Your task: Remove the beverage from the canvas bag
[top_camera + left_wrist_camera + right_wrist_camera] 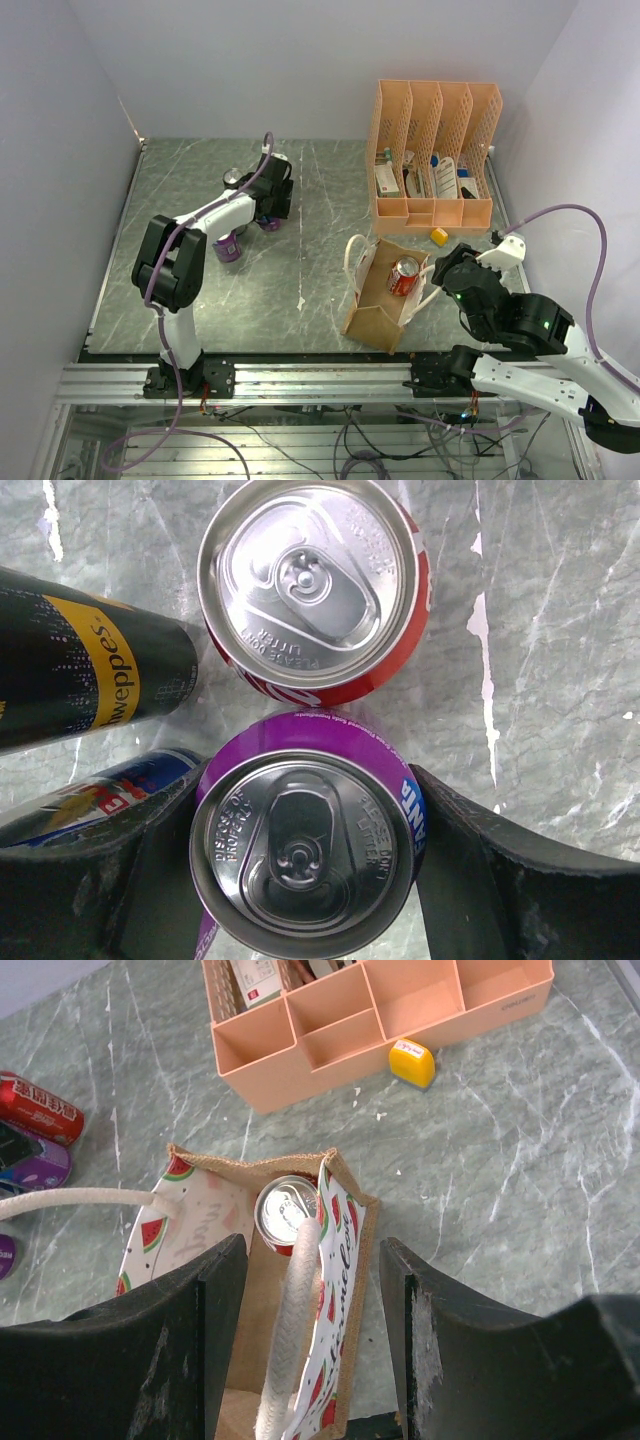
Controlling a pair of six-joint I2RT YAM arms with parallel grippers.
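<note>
one bag (368,315) with two rope handles (290,1330). one can (404,275) inside it. at least five more cans outside it: one red can (310,580), one black can (80,670), one blue can (100,790), one purple can (305,850) and a second purple can (228,248). six cans in all. one organizer (435,212) with four slots; its boxes are too crowded to count. one yellow block (412,1062). two arms: left arm (175,270), right arm (525,325).
</note>
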